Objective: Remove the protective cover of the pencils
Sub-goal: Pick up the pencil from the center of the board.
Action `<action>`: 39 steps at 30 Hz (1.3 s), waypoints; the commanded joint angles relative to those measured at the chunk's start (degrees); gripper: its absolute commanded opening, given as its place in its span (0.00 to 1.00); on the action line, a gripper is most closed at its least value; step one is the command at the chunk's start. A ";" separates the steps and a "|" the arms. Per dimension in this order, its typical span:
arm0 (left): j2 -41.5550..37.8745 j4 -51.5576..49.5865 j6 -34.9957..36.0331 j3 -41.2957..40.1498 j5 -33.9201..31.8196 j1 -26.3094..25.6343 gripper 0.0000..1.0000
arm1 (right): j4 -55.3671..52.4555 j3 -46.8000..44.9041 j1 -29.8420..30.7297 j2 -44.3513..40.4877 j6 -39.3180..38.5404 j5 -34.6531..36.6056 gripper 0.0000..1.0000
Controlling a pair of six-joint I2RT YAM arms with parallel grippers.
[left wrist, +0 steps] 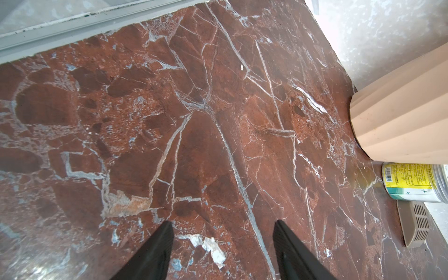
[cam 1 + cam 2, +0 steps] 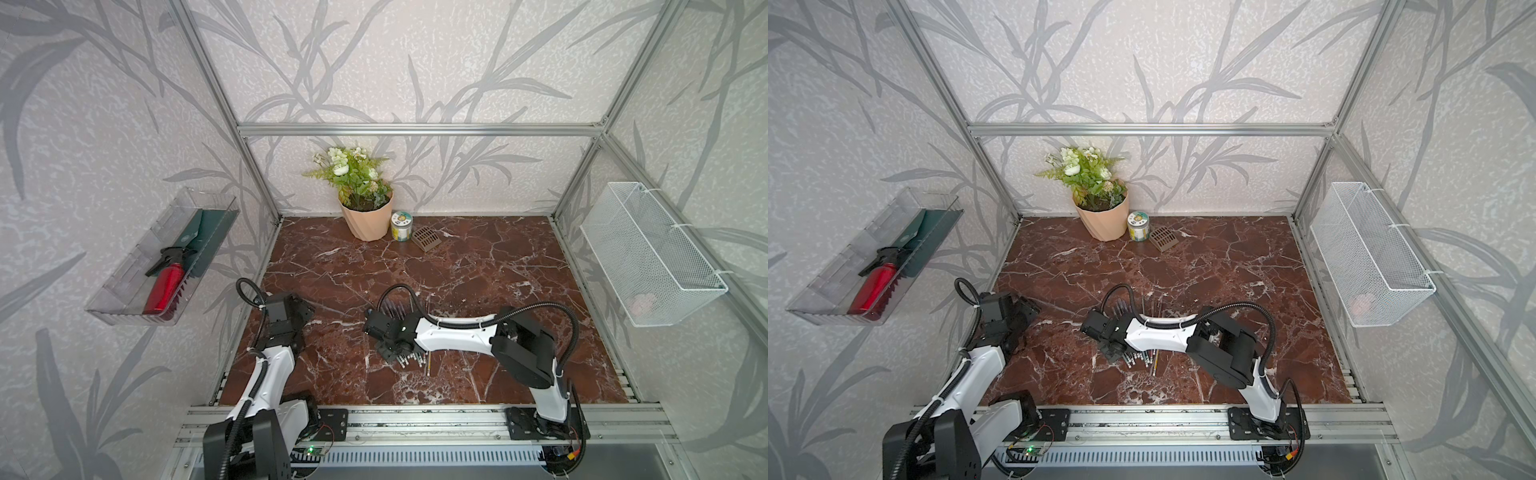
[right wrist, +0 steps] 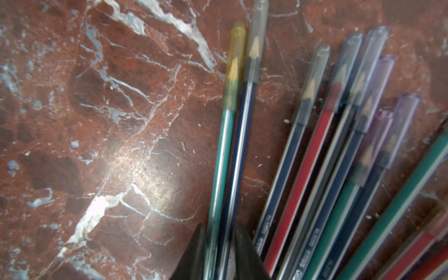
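In both top views the pencils lay fanned on the marble table a little below the frame's centre, mostly hidden under the right arm. The right wrist view showed every visible tip wearing its protective cover: translucent caps in purple and grey, and one in yellow. The right gripper had its jaws drawn narrow, but not yet closed, around a green and a dark blue pencil lying side by side. White lettering ran along several barrels, too blurred to read. The left gripper stood with its jaws wide apart over bare marble, nothing between them. A jar just beside the pot bore a yellow label with a barcode and print too small to read.
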 commanded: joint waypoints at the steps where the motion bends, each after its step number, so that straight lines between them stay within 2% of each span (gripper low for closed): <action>1: -0.79 0.26 -0.56 -0.66 -0.39 0.25 0.69 | -2.09 1.12 0.15 -0.07 -0.52 0.80 0.26; 8: -0.84 0.35 -0.52 -0.75 -0.34 0.30 0.69 | -2.02 0.87 1.66 -2.33 -1.23 1.72 0.27; 22: -1.26 0.50 -0.47 -0.92 -0.25 0.32 0.69 | -2.48 1.70 1.92 -1.19 -0.88 1.19 0.26; 26: -1.36 0.53 -0.48 -0.99 -0.27 0.25 0.69 | -3.73 2.61 2.45 -1.93 -1.35 2.69 0.32; 39: -1.58 0.57 -0.48 -1.15 -0.16 0.28 0.69 | -4.25 3.37 3.77 -1.95 -1.34 3.79 0.30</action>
